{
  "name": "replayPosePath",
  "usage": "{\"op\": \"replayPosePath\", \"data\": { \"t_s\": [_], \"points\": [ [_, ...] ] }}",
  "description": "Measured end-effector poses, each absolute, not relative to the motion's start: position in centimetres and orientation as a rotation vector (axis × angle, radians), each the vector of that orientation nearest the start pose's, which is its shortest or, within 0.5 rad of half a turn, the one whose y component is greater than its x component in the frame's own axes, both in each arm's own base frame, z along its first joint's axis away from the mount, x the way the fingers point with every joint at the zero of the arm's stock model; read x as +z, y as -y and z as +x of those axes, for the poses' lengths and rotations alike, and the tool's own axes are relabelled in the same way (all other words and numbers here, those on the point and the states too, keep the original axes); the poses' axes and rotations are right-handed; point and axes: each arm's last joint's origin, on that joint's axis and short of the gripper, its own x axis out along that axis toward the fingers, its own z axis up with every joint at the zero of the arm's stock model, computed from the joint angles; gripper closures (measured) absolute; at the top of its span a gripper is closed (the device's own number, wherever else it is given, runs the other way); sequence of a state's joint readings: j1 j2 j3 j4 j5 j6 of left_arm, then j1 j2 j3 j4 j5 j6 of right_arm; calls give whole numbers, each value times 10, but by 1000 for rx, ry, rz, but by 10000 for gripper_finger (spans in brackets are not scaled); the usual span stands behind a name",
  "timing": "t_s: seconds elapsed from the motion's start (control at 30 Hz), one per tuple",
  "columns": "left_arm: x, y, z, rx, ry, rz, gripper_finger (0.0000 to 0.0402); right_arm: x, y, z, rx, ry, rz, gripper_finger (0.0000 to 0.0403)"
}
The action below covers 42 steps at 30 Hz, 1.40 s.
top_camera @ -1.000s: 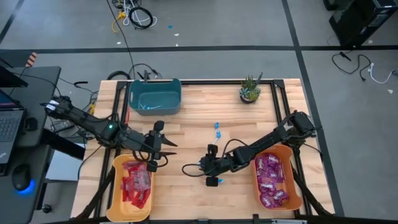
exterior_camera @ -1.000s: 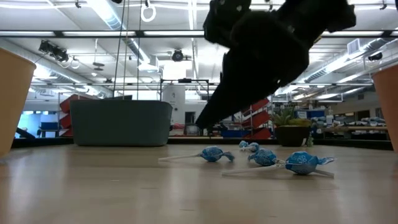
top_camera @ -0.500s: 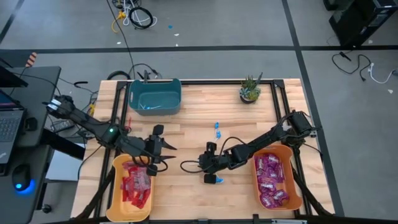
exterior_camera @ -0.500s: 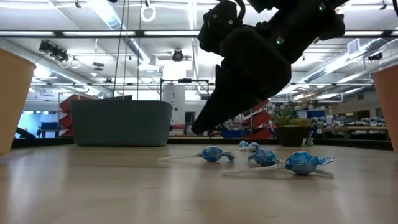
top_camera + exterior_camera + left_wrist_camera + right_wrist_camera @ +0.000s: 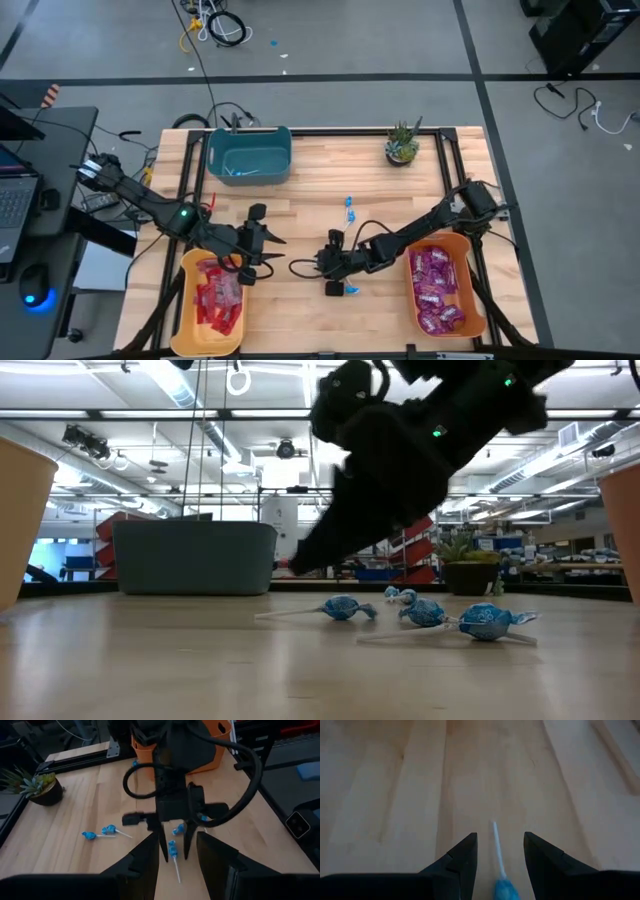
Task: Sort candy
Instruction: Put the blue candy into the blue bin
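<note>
Several blue lollipops lie on the wooden table: one [image 5: 504, 888] with its white stick [image 5: 496, 842] sits between the open fingers of my right gripper [image 5: 500, 851], untouched. The left wrist view shows that gripper [image 5: 174, 851] pointing down astride the lollipop [image 5: 172, 852]. Others lie nearby [image 5: 487, 622] and farther off [image 5: 349, 207]. My left gripper [image 5: 268, 246] hovers open over bare table just right of the far end of the yellow bin [image 5: 187, 300], which holds red packets [image 5: 215, 295]. Purple packets [image 5: 436, 290] fill the orange bin [image 5: 466, 262].
A teal bin [image 5: 249, 155] stands at the far left of the table and a small potted plant [image 5: 402, 143] at the far right. Two more lollipops [image 5: 99, 833] lie toward the plant. Bare wood stretches between the two arms.
My right gripper has crept a little toward the table's left edge, low over the lollipops, with its fingers still open. The lollipops lie where they were.
</note>
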State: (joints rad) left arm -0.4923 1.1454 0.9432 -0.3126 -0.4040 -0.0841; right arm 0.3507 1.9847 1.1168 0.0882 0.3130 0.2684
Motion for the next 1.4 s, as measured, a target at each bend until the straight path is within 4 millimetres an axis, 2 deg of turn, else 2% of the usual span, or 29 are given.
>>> {"op": "replayPosePath", "data": {
  "t_s": [0.3, 0.73, 0.97, 1.4],
  "points": [
    [307, 107, 221, -68, -465, 140, 267, 109, -126, 380, -76, -766, -8, 256],
    [308, 107, 221, -70, -462, 141, 267, 106, -115, 381, -70, -821, 16, 271],
    [308, 107, 221, -70, -461, 141, 267, 106, -115, 380, -47, -833, 10, 302],
    [308, 107, 221, -57, -458, 144, 267, 107, -116, 381, -5, -835, -35, 396]
  ]
}}
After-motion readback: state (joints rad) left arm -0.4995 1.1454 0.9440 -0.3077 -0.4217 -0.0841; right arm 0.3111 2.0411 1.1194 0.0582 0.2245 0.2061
